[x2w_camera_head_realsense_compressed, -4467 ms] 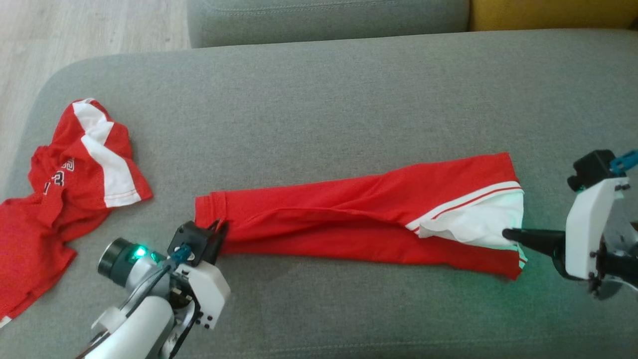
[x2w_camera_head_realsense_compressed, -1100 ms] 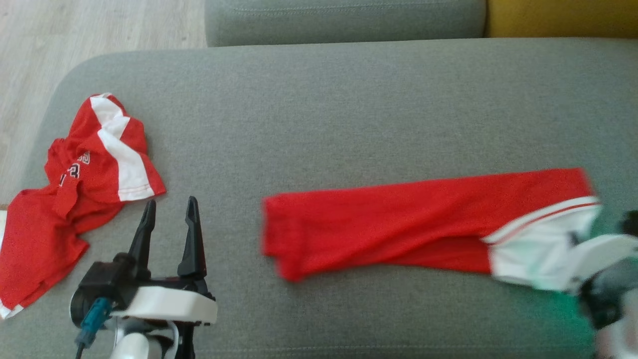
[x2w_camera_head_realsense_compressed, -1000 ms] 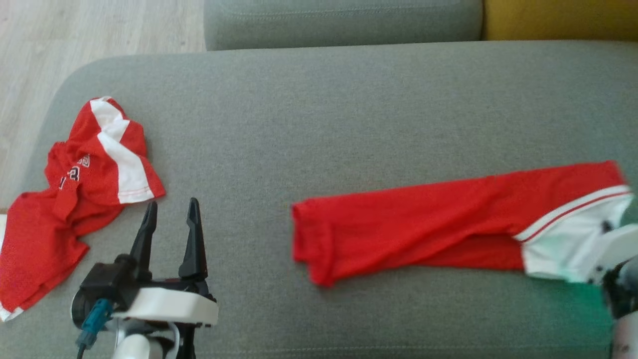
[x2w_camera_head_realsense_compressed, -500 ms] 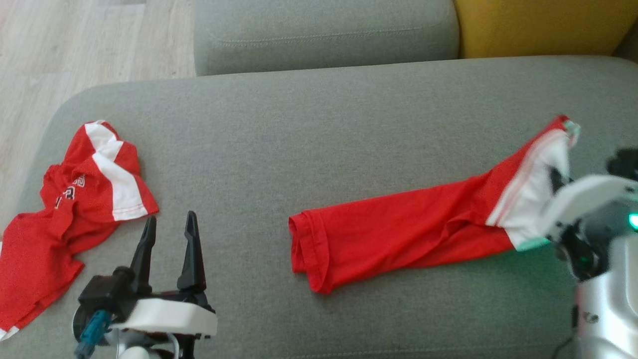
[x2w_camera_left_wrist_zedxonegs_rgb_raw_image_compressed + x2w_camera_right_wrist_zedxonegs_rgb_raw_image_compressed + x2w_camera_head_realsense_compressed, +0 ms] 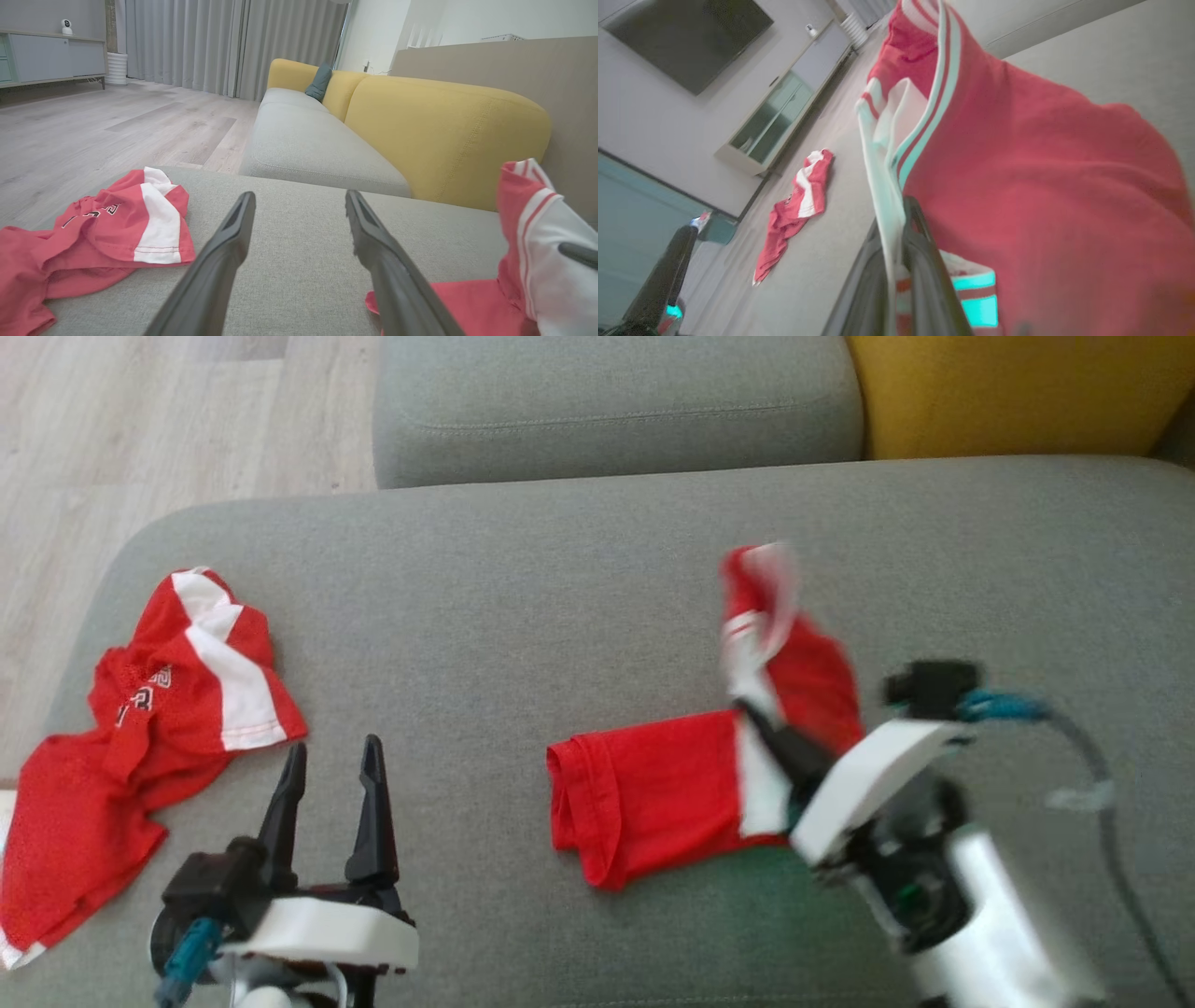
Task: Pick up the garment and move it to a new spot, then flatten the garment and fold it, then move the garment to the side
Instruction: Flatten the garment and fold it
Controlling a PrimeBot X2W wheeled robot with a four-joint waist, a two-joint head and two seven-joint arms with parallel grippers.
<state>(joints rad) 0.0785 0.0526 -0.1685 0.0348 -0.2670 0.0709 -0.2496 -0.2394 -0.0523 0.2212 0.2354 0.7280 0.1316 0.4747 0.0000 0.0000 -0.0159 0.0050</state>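
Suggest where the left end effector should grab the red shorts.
Best bet: pinch the flat doubled end of the shorts, coming low from the robot's left: that edge lies on the couch facing the open left end effector; the right end effector holds the striped end raised.

Grey sofa seat (image 5: 597, 569), yellow backrest (image 5: 444, 126), pale wood floor (image 5: 117, 126), grey curtains (image 5: 210, 42).

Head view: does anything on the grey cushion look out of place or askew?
Only the red-and-white jersey, crumpled in a heap at the left edge of the cushion. The red garment is half lifted, but the right hand grips its white-trimmed end: deliberate.
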